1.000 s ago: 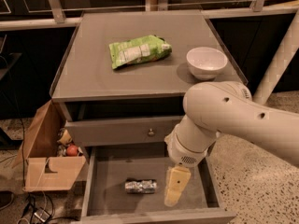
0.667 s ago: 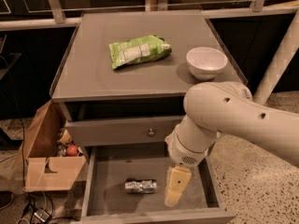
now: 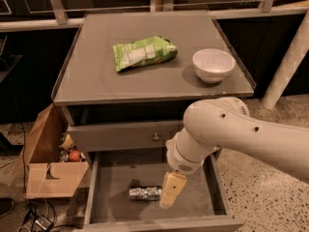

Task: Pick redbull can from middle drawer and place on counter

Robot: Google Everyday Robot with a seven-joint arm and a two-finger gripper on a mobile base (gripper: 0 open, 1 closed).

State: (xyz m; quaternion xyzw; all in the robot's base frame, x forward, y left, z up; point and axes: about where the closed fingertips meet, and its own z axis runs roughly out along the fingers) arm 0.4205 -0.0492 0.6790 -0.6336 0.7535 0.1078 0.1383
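Note:
The redbull can (image 3: 144,193) lies on its side on the grey floor of the open middle drawer (image 3: 111,187), near the middle front. My gripper (image 3: 171,191) hangs down inside the drawer, right beside the can's right end, with its cream tip close to or touching it. My thick white arm (image 3: 227,129) reaches in from the right across the drawer's right side. The counter (image 3: 96,76) is the grey cabinet top above.
A green snack bag (image 3: 144,52) and a white bowl (image 3: 213,64) sit on the counter. The upper drawer with a round knob (image 3: 155,137) is slightly pulled out above the middle drawer. A cardboard box (image 3: 48,173) with small items stands on the floor at the left.
My gripper and arm have shifted a little to the left, closer to the can. The can has not moved.

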